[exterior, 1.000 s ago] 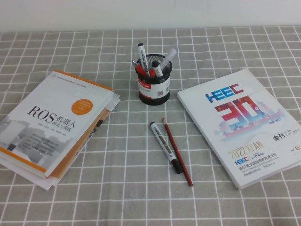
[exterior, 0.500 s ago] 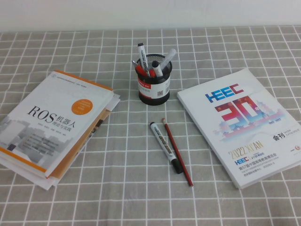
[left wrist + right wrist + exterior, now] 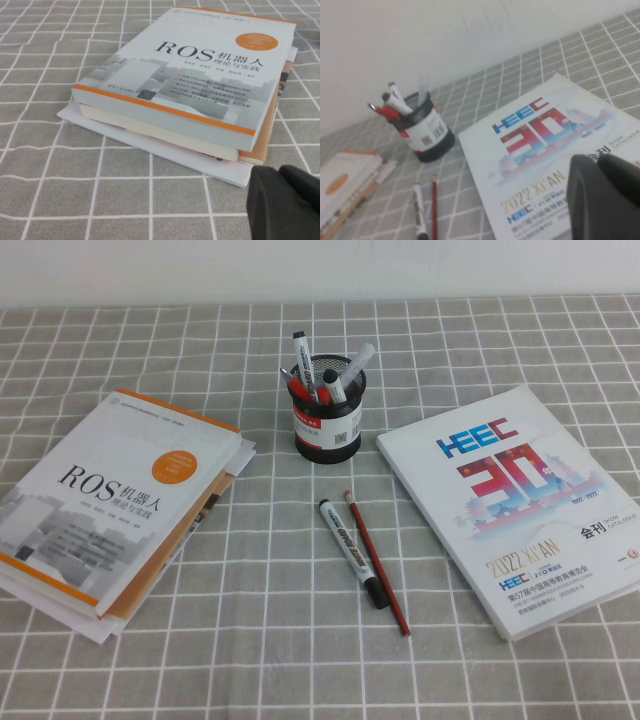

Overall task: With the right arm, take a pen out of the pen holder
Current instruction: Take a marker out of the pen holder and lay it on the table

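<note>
The black mesh pen holder (image 3: pixel 328 420) stands upright at the middle of the table, with several pens in it, among them a white marker (image 3: pixel 301 355) with a black cap. The right wrist view shows the same pen holder (image 3: pixel 425 132) far off. My right gripper (image 3: pixel 598 161) hovers short of the HEEC catalogue (image 3: pixel 535 145), shut and holding nothing. My left gripper (image 3: pixel 278 171) sits low beside the near corner of the ROS book stack (image 3: pixel 185 85), its fingers pressed together and empty. Neither gripper shows in the high view.
A black-and-white marker (image 3: pixel 353 552) and a red pencil (image 3: pixel 377 562) lie side by side on the checked cloth in front of the holder. The HEEC catalogue (image 3: pixel 520 500) lies to the right and the ROS book stack (image 3: pixel 110 495) to the left.
</note>
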